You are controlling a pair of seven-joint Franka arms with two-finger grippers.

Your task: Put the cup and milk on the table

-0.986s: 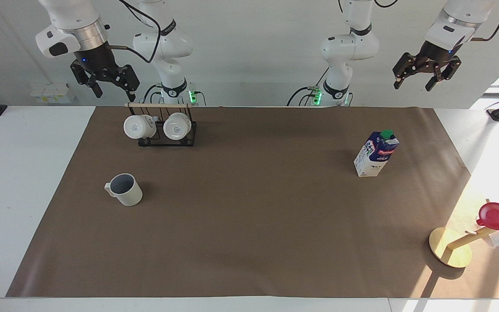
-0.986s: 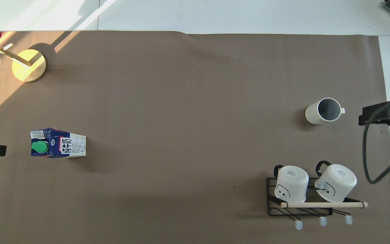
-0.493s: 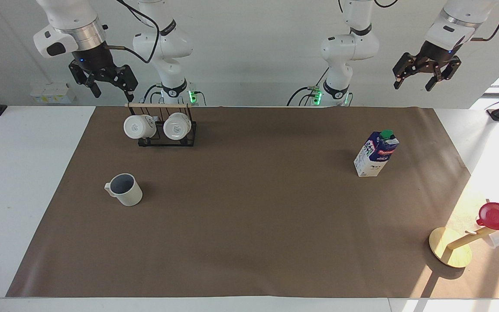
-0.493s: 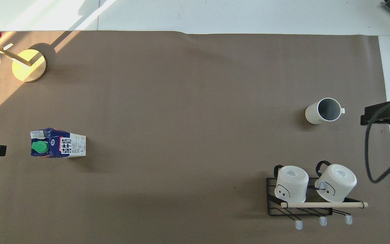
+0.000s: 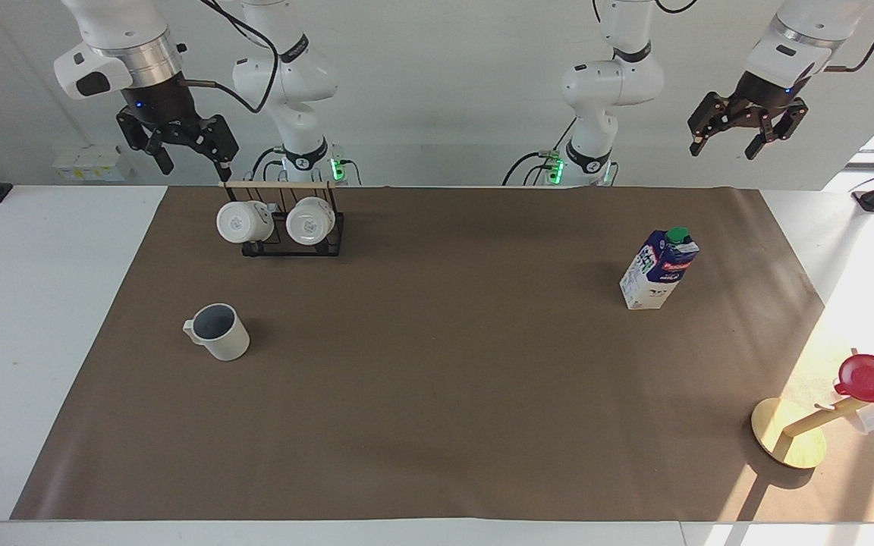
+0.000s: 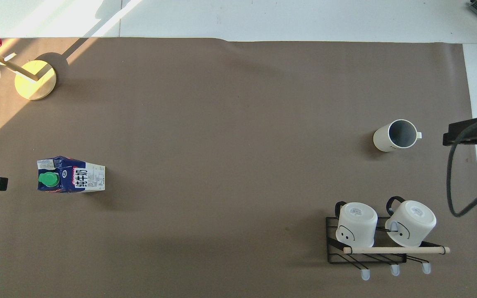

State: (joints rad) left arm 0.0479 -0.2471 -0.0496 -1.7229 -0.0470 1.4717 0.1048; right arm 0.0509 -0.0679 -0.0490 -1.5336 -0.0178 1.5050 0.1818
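The off-white cup stands upright on the brown mat of the white table, toward the right arm's end; it also shows in the overhead view. The blue-and-white milk stands upright on the mat toward the left arm's end, green cap up, and shows in the overhead view. My right gripper is open and empty, raised high above the table's edge beside the mug rack. My left gripper is open and empty, raised high above the mat's corner.
A black wire rack with a wooden bar holds two glossy white mugs, nearer to the robots than the cup. A red cup hangs on a tilted wooden stand with a round base at the left arm's end.
My right gripper has barely moved. The left arm, the cup and the milk have not moved.
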